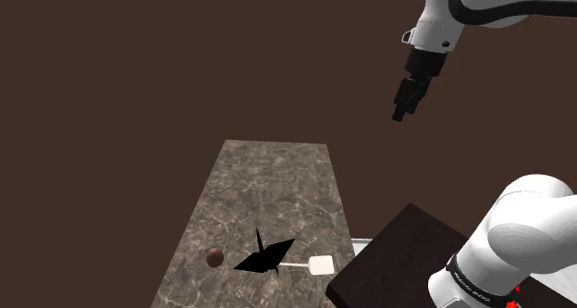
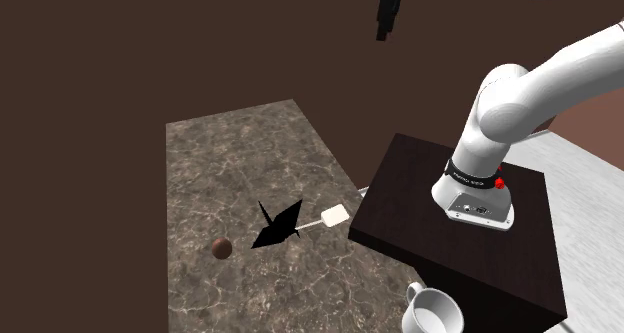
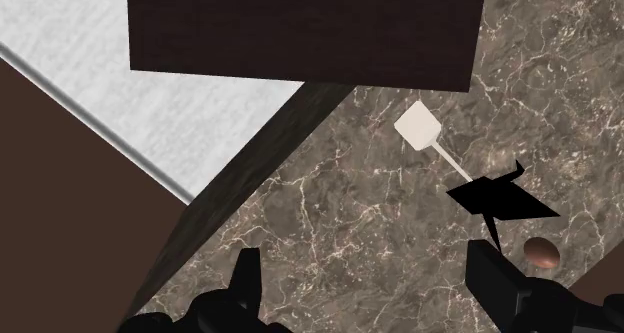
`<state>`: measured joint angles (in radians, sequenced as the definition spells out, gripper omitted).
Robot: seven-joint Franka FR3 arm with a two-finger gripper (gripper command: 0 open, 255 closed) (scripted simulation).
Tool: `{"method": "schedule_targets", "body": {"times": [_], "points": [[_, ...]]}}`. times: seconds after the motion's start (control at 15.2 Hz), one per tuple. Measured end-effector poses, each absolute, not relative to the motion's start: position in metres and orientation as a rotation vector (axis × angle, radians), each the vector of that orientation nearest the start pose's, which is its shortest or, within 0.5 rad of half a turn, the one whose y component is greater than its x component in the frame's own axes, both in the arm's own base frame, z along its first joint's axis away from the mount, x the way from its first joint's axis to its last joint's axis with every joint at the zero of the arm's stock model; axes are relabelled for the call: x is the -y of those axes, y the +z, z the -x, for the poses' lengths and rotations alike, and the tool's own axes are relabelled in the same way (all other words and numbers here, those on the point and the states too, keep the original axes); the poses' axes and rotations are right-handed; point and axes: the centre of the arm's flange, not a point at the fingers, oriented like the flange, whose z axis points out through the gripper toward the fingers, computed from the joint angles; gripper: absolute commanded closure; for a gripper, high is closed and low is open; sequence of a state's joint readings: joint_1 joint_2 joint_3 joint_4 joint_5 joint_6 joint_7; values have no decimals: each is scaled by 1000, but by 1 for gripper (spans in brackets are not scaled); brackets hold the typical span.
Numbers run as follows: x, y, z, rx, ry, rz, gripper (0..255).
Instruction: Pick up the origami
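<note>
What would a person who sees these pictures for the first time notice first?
Most likely the black origami, a sharp dark shape on the marble table, lying between a small brown ball and a white spatula. Next comes the white arm, whose open black hand hangs high above the table, far from the origami.

Brown marble-looking tabletop [image 1: 268,181], pale veins, smooth w/ slight sheen. The origami [image 1: 263,256] is flat matt black, no shading at all. Dark wood-grain stand [image 2: 400,196], matt. Smooth glossy white arm [image 1: 532,227] shell. Brown ball [image 1: 214,256], bit shiny.
</note>
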<state>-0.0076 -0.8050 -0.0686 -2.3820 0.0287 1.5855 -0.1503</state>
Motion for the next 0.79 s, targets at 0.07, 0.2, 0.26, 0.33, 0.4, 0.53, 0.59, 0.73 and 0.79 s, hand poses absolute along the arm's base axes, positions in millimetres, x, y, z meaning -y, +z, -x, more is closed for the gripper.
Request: {"method": "schedule_targets", "body": {"times": [0.07,0.2,0.26,0.33,0.4,0.53,0.59,0.73,0.79], "points": [[26,585,-302,145,-23,3061,0],[14,572,-304,136,-20,3064,0],[8,566,-305,130,-19,3067,0],[-4,559,-309,124,-16,3070,0],[-15,551,-309,117,-15,3072,0],[-35,532,-312,102,-10,3078,0],[-43,524,-315,94,-8,3081,0],[-61,505,-322,79,-4,3086,0],[-73,496,-321,71,-2,3089,0]]}}
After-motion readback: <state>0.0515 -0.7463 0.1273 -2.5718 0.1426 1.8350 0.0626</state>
